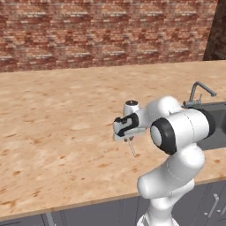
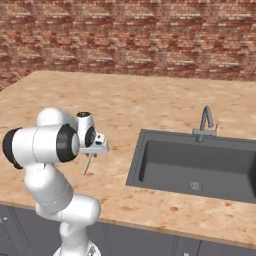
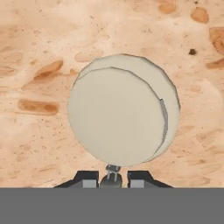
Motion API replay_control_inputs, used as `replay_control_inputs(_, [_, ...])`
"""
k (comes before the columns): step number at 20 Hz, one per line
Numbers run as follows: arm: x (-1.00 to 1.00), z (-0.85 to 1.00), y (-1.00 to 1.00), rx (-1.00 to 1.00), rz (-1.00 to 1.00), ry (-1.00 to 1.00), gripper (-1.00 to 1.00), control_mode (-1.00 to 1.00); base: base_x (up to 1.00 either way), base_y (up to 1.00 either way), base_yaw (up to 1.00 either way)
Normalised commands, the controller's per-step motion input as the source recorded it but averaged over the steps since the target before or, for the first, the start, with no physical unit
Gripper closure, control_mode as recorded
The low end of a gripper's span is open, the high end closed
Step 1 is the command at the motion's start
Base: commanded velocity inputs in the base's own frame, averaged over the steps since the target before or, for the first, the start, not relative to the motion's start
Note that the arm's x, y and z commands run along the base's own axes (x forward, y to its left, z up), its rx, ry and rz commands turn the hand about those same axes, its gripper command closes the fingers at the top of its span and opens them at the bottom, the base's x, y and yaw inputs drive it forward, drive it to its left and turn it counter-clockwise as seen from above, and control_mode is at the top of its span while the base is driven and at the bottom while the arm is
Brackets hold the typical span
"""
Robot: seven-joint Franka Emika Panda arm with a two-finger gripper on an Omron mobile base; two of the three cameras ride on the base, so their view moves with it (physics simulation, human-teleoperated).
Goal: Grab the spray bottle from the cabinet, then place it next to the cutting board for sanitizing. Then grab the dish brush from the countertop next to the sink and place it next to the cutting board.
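Note:
The dish brush (image 3: 118, 113) lies on the light tan countertop (image 1: 57, 114), left of the sink (image 2: 200, 165). Its round cream-white head looms large in the hand view. In both base views its thin pale handle (image 1: 132, 148) (image 2: 87, 165) pokes out below the hand. My gripper (image 3: 113, 177) (image 1: 127, 140) (image 2: 93, 155) points down at the counter, its two dark fingertips (image 3: 89, 178) closed against the brush's narrow stem. The spray bottle, the cabinet and the cutting board are out of view.
The dark grey sink basin with its curved tap (image 2: 206, 120) (image 1: 199, 90) sits to the right of the hand. A brick wall (image 1: 106, 31) runs along the back of the counter. Grey drawers (image 1: 212, 203) front the counter below.

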Motion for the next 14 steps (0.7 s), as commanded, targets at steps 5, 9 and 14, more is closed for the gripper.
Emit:
replay_control_inputs(5, [-0.65, 0.82, -0.01, 0.0, 0.0, -0.34, 1.0, -1.0, 0.0, 0.0, 0.0])
replay_control_inputs(9, [-0.41, 0.99, -0.02, 0.01, 0.0, -0.32, 1.0, -1.0, 0.0, 0.0, 0.0])
replay_control_inputs(14, [-0.49, 0.98, 0.0, 0.0, 0.02, -0.44, 1.0, -1.0, 0.0, 0.0, 0.0])
